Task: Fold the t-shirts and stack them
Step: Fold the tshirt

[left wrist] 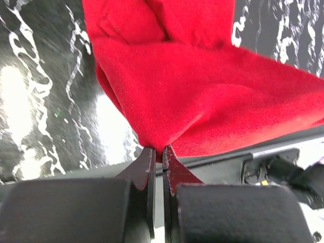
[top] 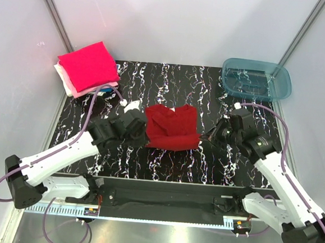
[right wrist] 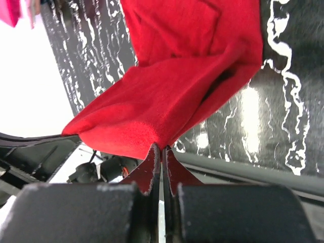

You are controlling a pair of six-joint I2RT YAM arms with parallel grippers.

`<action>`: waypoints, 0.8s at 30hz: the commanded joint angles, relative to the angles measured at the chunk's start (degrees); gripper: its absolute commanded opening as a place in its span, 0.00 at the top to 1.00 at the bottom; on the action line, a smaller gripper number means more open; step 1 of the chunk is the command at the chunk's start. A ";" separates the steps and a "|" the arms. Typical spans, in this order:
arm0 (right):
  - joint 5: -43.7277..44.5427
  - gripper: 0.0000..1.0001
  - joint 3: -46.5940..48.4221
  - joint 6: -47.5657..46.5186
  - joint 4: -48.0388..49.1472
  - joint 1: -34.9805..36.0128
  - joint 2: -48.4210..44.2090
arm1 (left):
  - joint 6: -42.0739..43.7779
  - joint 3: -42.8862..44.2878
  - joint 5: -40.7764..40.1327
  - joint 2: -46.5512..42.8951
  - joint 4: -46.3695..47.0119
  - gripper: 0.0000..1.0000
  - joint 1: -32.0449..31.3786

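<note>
The dark red t-shirt (top: 172, 125) hangs partly folded over the middle of the black marbled table (top: 164, 166), its near edge lifted. My left gripper (top: 144, 136) is shut on its near left edge (left wrist: 160, 148). My right gripper (top: 205, 138) is shut on its near right edge (right wrist: 162, 144). The red cloth fills both wrist views (left wrist: 202, 86) (right wrist: 187, 76). A stack of folded shirts sits at the back left, a magenta-pink one (top: 88, 65) on top, pale pink and white (top: 69, 86) below, a sliver of blue (top: 106, 89) at its near edge.
A teal see-through plastic tub (top: 256, 79) stands at the back right corner. White walls close in left, right and back. The table's near rail (top: 168, 196) runs between the arm bases.
</note>
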 commanded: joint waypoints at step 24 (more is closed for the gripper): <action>2.74 1.00 22.66 -10.50 9.59 -10.19 31.89 | 20.78 18.68 15.41 25.60 4.04 1.00 24.62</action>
